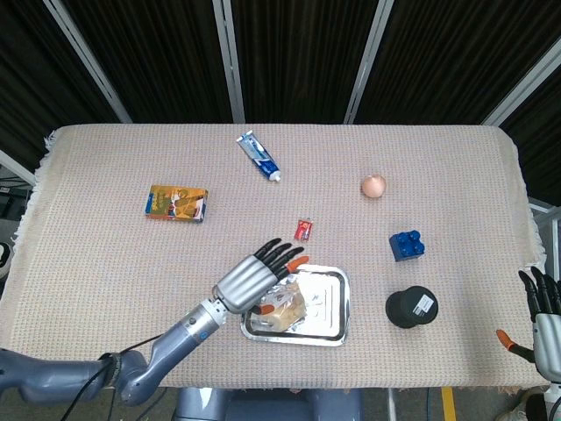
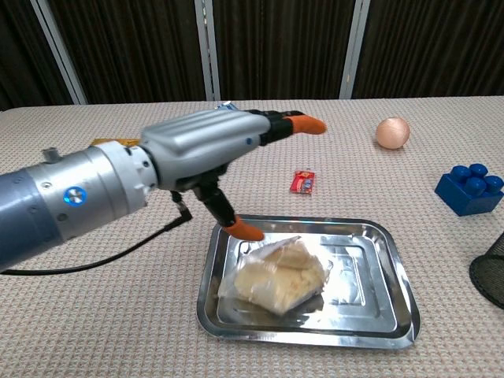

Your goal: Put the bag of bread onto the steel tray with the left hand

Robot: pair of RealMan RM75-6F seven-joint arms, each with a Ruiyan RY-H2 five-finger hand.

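Observation:
The clear bag of bread point(image 2: 277, 276) point(image 1: 280, 309) lies in the left part of the steel tray point(image 2: 378, 315) point(image 1: 331, 307). My left hand point(image 2: 216, 142) point(image 1: 254, 276) hovers above the tray's left side with its fingers spread out, holding nothing; its thumb tip point(image 2: 244, 229) hangs just above the bag. My right hand point(image 1: 543, 311) shows only at the far right edge of the head view, fingers apart, off the table.
Around the tray: a small red packet point(image 2: 302, 182), a toothpaste tube point(image 1: 258, 155), an orange box point(image 1: 176, 203), an egg point(image 2: 392, 132), a blue brick point(image 2: 470, 188) and a black round container point(image 1: 410, 308) to the tray's right.

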